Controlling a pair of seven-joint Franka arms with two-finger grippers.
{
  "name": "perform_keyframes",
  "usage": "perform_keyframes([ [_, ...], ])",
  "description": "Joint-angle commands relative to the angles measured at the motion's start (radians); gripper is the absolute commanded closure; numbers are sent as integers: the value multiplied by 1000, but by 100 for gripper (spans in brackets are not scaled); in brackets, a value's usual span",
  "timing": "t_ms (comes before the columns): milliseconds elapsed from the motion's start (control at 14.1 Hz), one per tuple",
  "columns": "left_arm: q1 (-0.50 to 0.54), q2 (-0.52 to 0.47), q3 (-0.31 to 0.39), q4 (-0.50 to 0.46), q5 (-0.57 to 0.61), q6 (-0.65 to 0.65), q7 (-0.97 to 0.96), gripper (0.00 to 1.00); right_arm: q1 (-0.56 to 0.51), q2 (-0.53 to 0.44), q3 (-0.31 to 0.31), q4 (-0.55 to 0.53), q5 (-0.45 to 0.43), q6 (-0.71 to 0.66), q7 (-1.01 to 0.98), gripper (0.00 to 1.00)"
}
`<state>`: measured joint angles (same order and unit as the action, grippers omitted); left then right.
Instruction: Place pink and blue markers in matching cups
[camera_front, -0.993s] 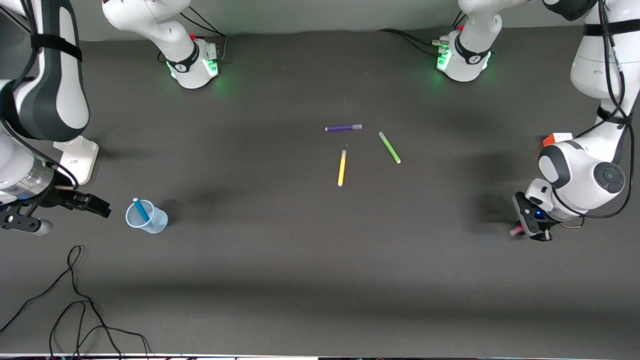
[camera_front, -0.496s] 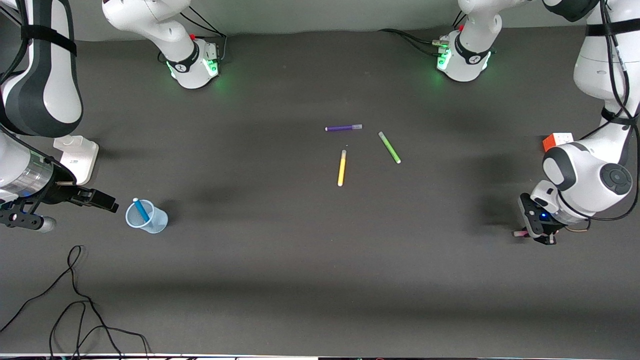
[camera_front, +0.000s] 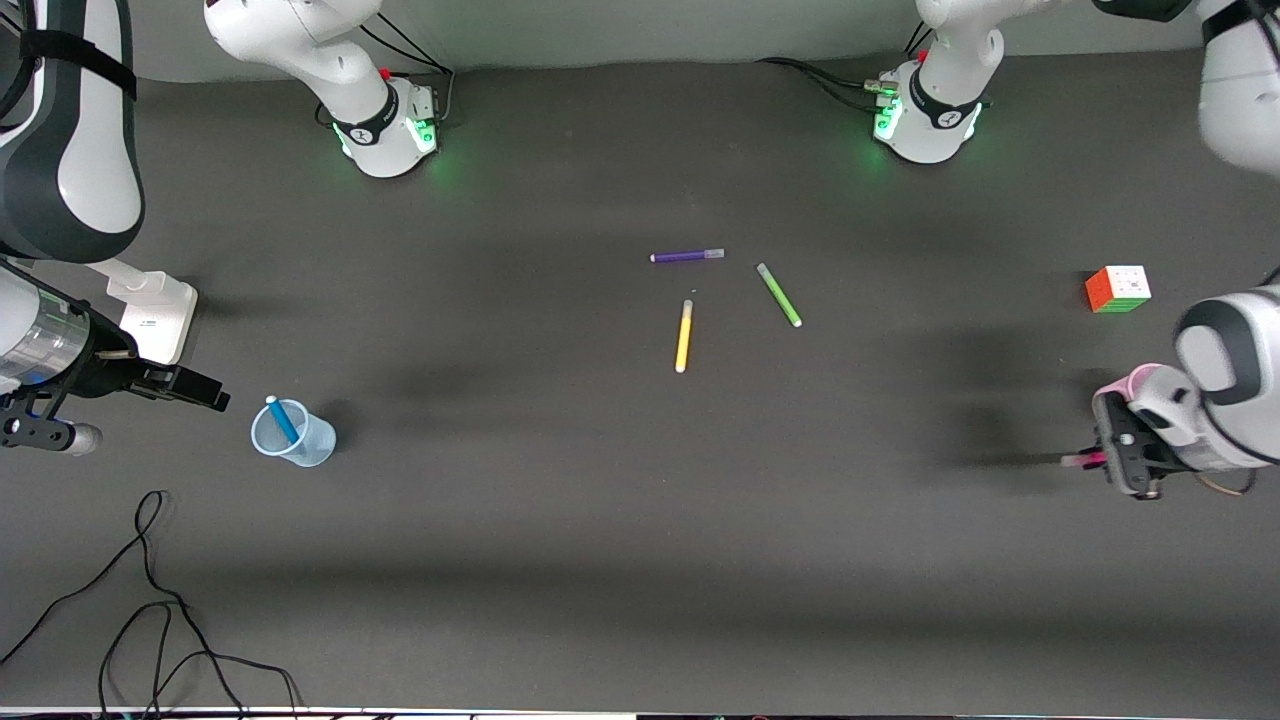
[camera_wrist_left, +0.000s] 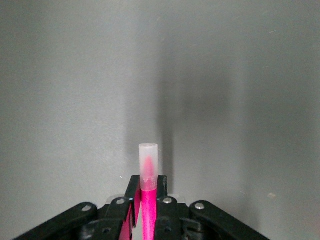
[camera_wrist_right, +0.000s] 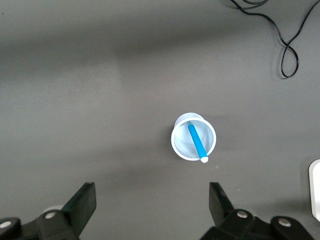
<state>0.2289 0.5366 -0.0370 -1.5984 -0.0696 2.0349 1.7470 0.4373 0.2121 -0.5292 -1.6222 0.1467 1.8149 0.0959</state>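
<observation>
- Left wrist view: left tool (camera_wrist_left: 148, 212) clamped on the pink marker (camera_wrist_left: 148, 192), up over the counter (camera_front: 600, 520) beside the pink cup (camera_front: 1128, 382).
- Right tool (camera_wrist_right: 152, 205) spread wide, holding nothing, above the blue cup (camera_wrist_right: 193, 143).
- Blue marker (camera_front: 282, 420) leans inside that cup.

Dark grey table (camera_front: 560, 560), pale wall (camera_front: 640, 30) along top, soft shadows

Looking like a robotics lab: two white arm bases (camera_front: 385, 125) glowing green, bolted onto a dark matte table (camera_front: 600, 520), loose black cable (camera_front: 150, 600) trailing across it, plain grey wall running alongside.
</observation>
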Motion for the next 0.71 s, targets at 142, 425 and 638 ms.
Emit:
perform_keyframes([
  [142,13,-59,34,48,2,-244,19,100,8,-40,-6,13,48,-28,-18,0],
  [425,121,-58,29,29,-120,-310,207,100,63,-59,-9,22,44,-34,80,0],
  [638,179,-53,29,11,-218,-366,307,100,3,-92,36,25,39,-87,82,0],
])
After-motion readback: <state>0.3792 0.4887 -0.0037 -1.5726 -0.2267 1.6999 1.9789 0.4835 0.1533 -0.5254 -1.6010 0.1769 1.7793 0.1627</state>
